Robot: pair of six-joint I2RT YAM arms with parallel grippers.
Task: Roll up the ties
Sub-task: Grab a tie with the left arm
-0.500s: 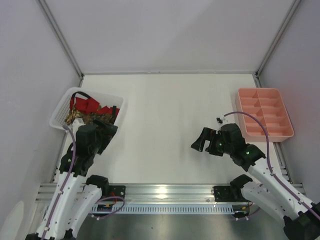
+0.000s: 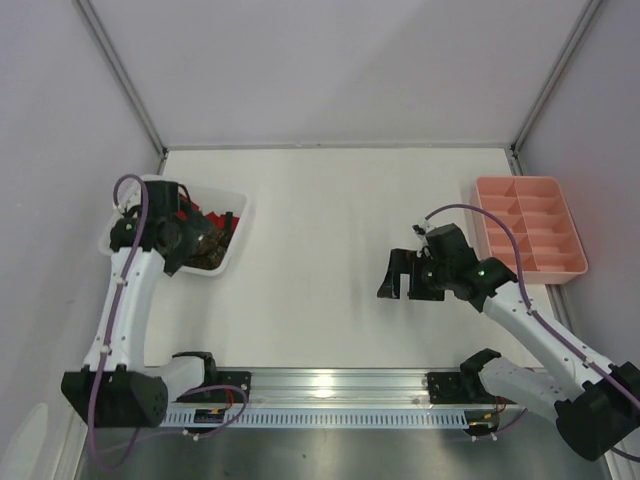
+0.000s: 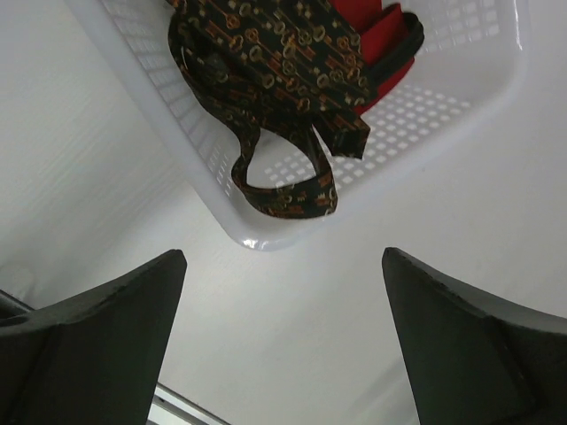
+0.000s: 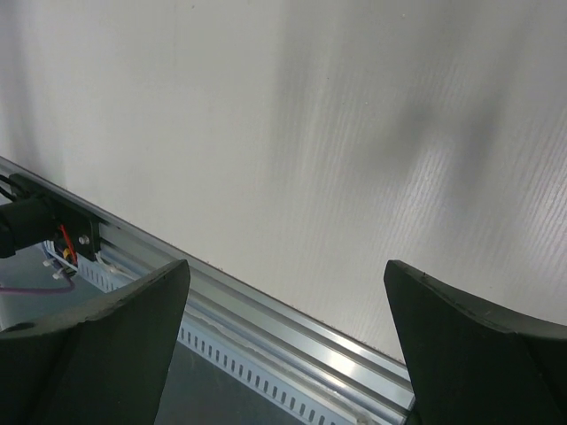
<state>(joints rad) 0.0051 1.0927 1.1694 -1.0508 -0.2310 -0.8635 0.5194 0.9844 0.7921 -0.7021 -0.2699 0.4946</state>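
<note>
Ties, location: in a white perforated basket [image 3: 461,115] at the left edge of the table [image 2: 330,220], well apart from the pink compartment tray [image 2: 520,181] at the right edge.
Dark tie [image 3: 266,62]: dark brown to black fabric with a repeating orange-gold link pattern; bunched in folds, one narrow loop lying against the basket wall near a rounded corner, with a pointed end just beside the loop.
Red tie [image 3: 372,31]: plain red with a dark edge, folded, partly under the dark tie on the side away from the loop.
Left gripper [image 3: 283,254]: jaws spread wide, nothing between them; it hangs over the basket's corner, apart from the fabric.
Right gripper [image 4: 286,264]: jaws spread wide, holding nothing; it hovers over bare table right of centre, near the tray but not touching it.
Left wrist view: gives the tie's pattern, loop and point, which the top view shows only as a dark and red patch.
Top view: gives the whole layout, with both arms, basket and tray together.
Right wrist view: shows plain table surface and the metal rail [image 4: 292,328] at the near edge.
</note>
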